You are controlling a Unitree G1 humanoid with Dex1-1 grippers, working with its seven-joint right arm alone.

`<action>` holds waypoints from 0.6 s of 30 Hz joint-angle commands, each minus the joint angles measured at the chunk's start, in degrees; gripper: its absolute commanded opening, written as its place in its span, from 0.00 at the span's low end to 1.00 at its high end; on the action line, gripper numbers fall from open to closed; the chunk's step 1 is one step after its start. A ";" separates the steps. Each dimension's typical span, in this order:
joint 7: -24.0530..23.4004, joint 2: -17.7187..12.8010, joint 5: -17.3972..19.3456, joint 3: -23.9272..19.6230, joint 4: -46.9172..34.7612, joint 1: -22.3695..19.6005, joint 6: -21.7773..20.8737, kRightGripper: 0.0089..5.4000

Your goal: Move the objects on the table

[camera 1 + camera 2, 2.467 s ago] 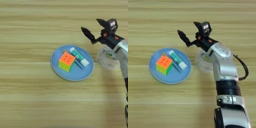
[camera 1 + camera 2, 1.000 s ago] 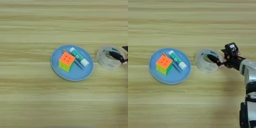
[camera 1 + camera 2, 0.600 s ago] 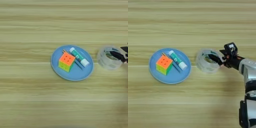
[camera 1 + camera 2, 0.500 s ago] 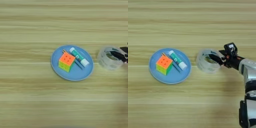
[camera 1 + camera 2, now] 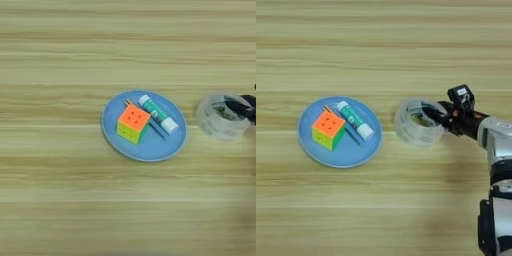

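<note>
Writing: none legible on any item.
Blue plate (image 5: 316,150): holds puzzle cube (image 5: 329,129), white-green tube (image 5: 355,120), thin pen (image 5: 350,134).
Tape roll (image 5: 419,121): on table (image 5: 386,210), right of plate.
Right gripper (image 5: 437,116): fingers reach into the roll's right rim; grasp cannot be told.

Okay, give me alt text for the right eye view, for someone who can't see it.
A robot's right gripper reaches in from the right, its black fingers at the right rim of a clear tape roll lying on a wooden table. To the roll's left, a round blue plate holds a puzzle cube, a white-green tube and a thin dark pen.
</note>
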 commanded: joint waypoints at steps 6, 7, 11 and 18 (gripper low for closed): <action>-1.27 -2.93 -0.60 0.38 -1.98 -3.62 -1.00 0.28; -1.23 -2.94 -0.56 0.40 -2.04 -3.65 -1.02 0.28; -0.88 -3.18 -0.34 0.31 -2.35 -3.83 -0.94 0.28; -0.83 -3.75 -0.10 -0.08 -2.37 -4.31 -0.91 0.28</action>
